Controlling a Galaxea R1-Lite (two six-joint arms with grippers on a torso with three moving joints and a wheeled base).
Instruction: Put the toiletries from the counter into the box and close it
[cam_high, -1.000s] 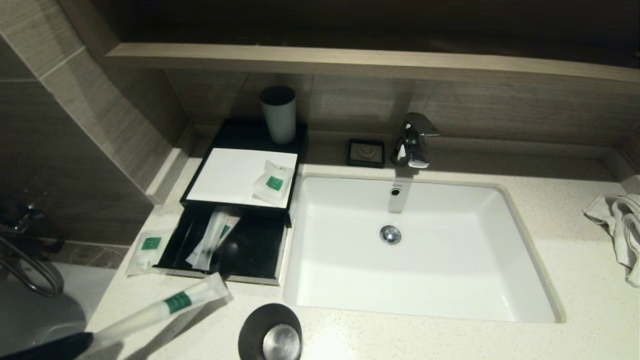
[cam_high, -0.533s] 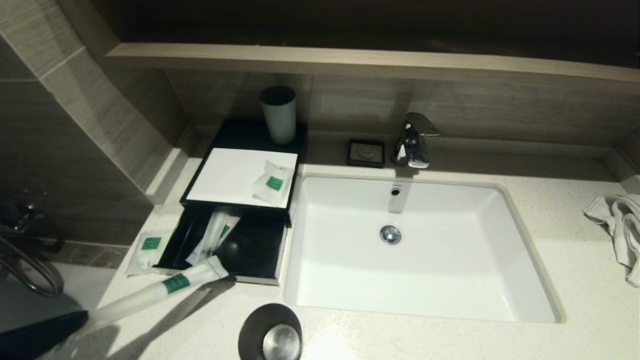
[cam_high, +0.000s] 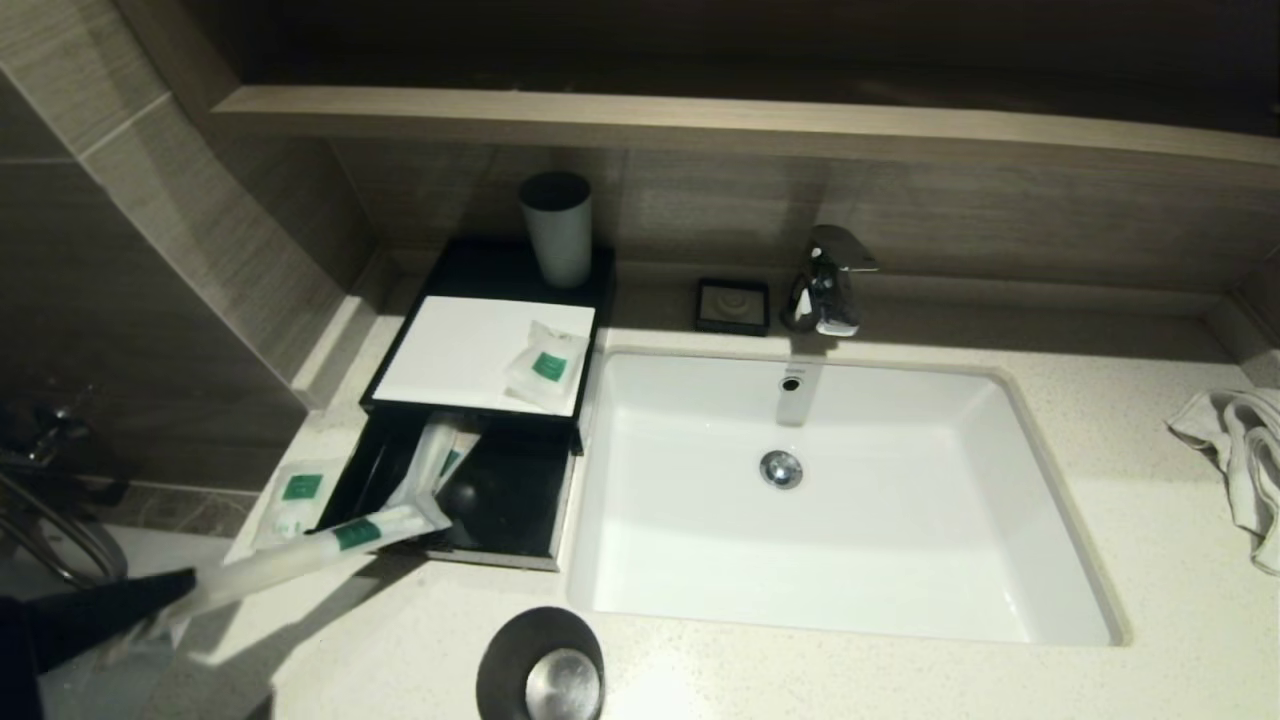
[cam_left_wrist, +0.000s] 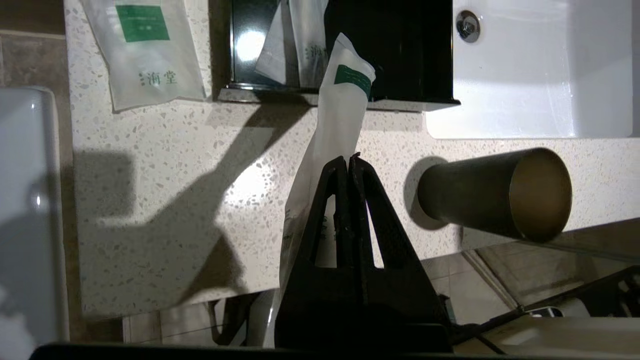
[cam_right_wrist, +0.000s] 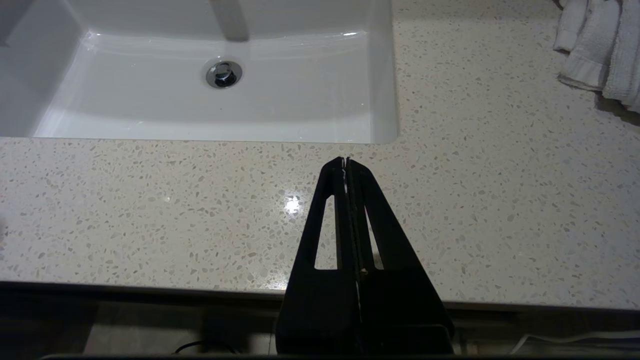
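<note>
Right pincer (cam_right_wrist: 346, 161) nearest, fingers pressed together on nothing, hanging over the table (cam_right_wrist: 200, 210) at its front edge, before the sink (cam_right_wrist: 380, 75). Left pincer (cam_left_wrist: 348, 159) at the near left corner, clamped on the tail end of a long sachet (cam_high: 330, 545). That sachet slants up and away from the pincer; its far end with the green label reaches over the front lip of the open drawer (cam_high: 500, 505). Dark cup (cam_high: 541, 662) stands on the table just in front of the sink's near left corner, right of the held sachet. Small sachet (cam_high: 290, 500) lies flat on the table, just beside the drawer's left wall, outside it. Inside the drawer a second long sachet (cam_high: 432, 462) lies lengthwise, front to back, its near end close to the held one's tip; touching or not, cannot tell. Box (cam_high: 400, 390) behind the drawer, white top panel carrying another small sachet (cam_high: 545, 366) near its right edge. Grey cup (cam_high: 557, 228) stands on the black rear part. Soap dish (cam_high: 733, 305) and tap (cam_high: 826, 280) behind the sink. Towel (cam_high: 1235, 460) at the far right.
</note>
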